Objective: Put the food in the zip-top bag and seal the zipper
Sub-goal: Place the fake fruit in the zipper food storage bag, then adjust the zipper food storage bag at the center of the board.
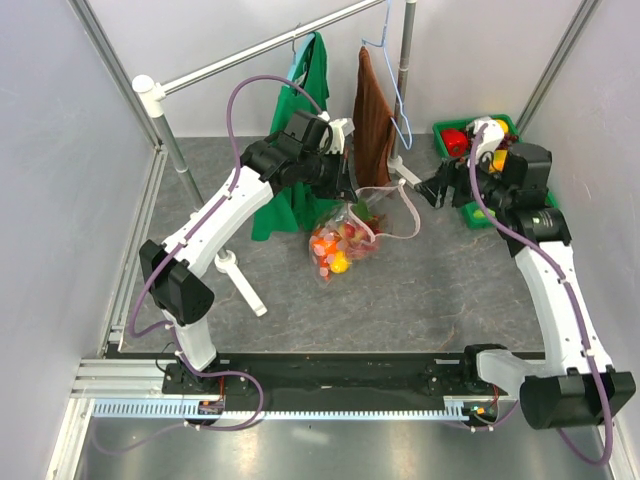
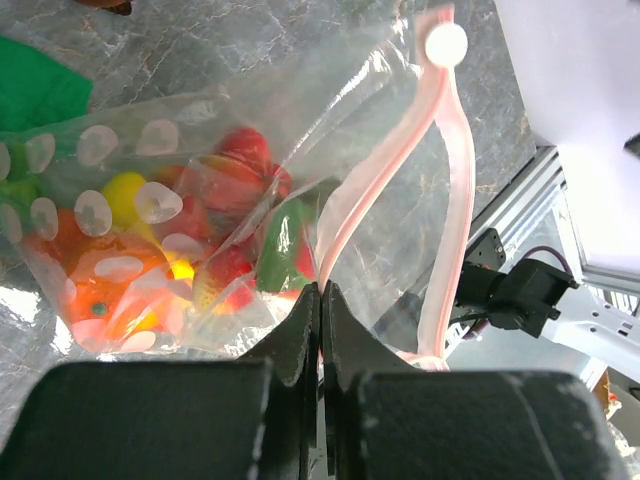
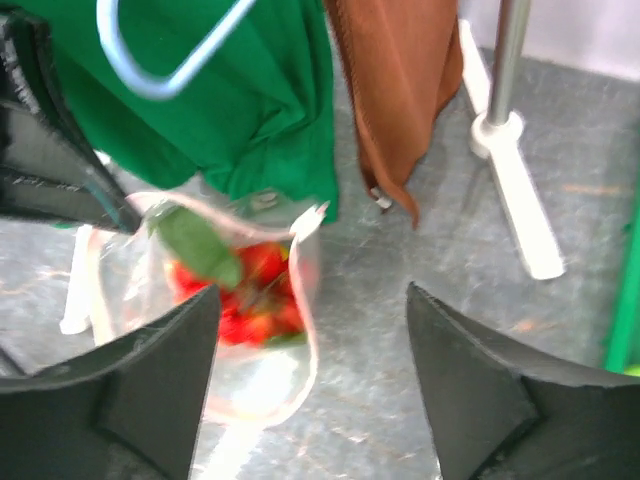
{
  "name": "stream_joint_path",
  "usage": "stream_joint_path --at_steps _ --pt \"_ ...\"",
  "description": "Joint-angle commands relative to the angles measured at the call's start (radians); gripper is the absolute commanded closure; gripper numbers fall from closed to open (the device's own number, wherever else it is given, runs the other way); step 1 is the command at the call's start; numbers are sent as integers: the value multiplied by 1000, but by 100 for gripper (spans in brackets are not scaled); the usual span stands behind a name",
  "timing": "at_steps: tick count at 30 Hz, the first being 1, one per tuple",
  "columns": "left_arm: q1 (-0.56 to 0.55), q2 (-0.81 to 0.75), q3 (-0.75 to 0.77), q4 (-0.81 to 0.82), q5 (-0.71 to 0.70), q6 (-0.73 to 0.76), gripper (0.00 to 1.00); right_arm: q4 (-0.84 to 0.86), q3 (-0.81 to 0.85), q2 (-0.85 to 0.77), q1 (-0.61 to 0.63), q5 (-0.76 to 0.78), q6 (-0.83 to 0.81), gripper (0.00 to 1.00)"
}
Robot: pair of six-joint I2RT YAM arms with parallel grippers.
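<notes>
The left gripper (image 2: 322,296) pinches its fingers tight on the thin pale pink zipper strip (image 2: 460,200) of the clear, pink-dotted plastic zip-top bag (image 1: 345,240). The bag sits near the middle of the grey table (image 1: 420,290), toward its far edge, just in front of a hanging green cloth (image 1: 308,75). Glossy red, orange, yellow and green toy foods (image 2: 150,250) lie inside the bag, and the right gripper (image 3: 312,300) hovers beside its mouth with fingers spread wide, holding nothing.
</notes>
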Motion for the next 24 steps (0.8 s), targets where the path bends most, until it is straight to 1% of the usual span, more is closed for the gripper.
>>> stream_joint_path --at_steps 1,3,6,10,13,14,16,17,18,19,20,24 --pt "14 -34 5 33 31 -37 98 -15 -100 -69 -9 -81 122 22" --pt "14 -32 5 31 30 -37 98 -21 -155 -78 -9 -95 135 26" --pt "14 -35 3 31 34 -35 98 -21 -207 -72 -9 -81 153 28" --pt "14 -44 -3 33 40 -29 98 -29 -219 -35 -9 -66 148 32" --pt "13 -50 -11 34 51 -26 98 -47 -215 6 -9 -84 152 41" --pt "13 -52 -17 36 60 -21 98 -66 -212 15 -9 -92 152 49" --pt "9 -63 -24 36 91 -3 98 -77 -212 25 -9 -118 150 57" --pt "6 -79 -35 40 97 6 98 -77 -210 25 -9 -162 148 77" --pt "-3 -92 -41 44 97 16 98 -77 -207 17 -9 -196 142 89" --pt "-7 -106 -52 47 93 40 98 -75 -204 9 -9 -222 141 99" --pt "-14 -136 -73 54 84 51 98 -66 -203 -3 -9 -266 142 100" --pt "-29 -197 -92 54 24 95 98 4 -178 -98 -9 -343 216 100"
